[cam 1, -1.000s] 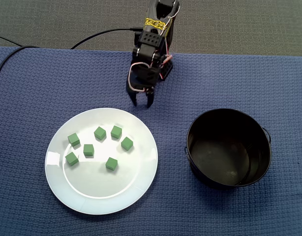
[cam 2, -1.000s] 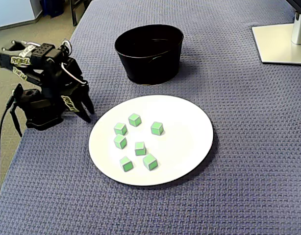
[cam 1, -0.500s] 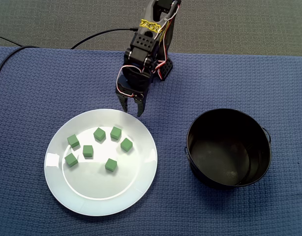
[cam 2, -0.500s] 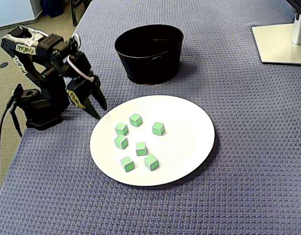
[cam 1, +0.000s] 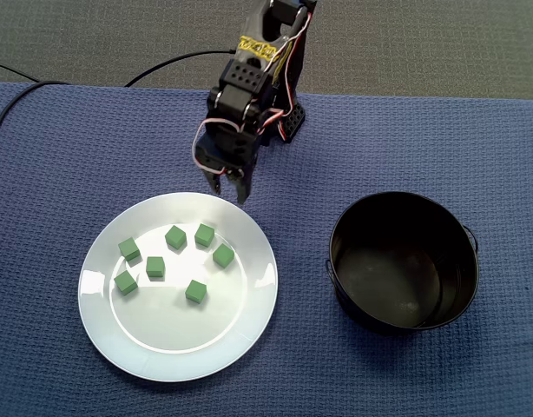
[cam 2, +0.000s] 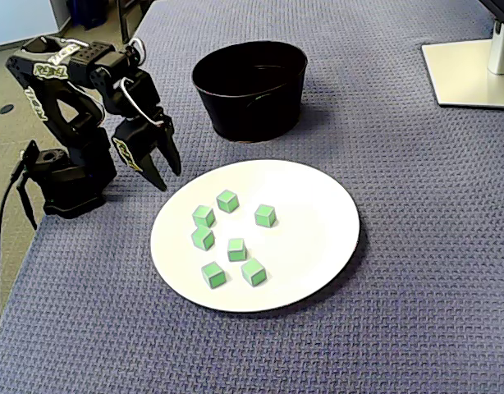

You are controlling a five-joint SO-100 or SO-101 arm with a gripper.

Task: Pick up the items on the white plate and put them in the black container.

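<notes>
**Left.** White plate (cam 1: 162,352) on the blue cloth (cam 1: 58,148). Seven green cubes (cam 1: 155,267) lie on the plate's half nearer the arm, each apart from the others. None is off the plate, so the task is not yet started.

**Middle.** The gripper (cam 1: 229,191) hangs just beyond the plate's rim on the arm's side, tips pointing down. Its jaws are parted a little, with nothing between them. In the side-on fixed view the gripper (cam 2: 167,179) looks to be clear of the cloth, just off the plate's edge.

- Your step here is the first reach, as I read it.
- Take the rim-side cube (cam 1: 205,234) first; it is the shortest trip in from that rim.
- Open wider before you go down. The present gap looks tight for a cube (hard to be sure from these angles).
- Turn the wrist so the fingers meet two flat faces, not corners.
- Watch its neighbour (cam 1: 175,236) beside it, toward the plate's left.
- The plate looks slick, so a one-finger touch will likely skid the cube. Centre over it, drop straight, then close.

**Right.** The black container (cam 1: 397,217) stands right of the plate, with a strip of cloth between them, and it is empty. Lift well above the plate before you swing across. Clear the container's wall and release over its middle.
</notes>
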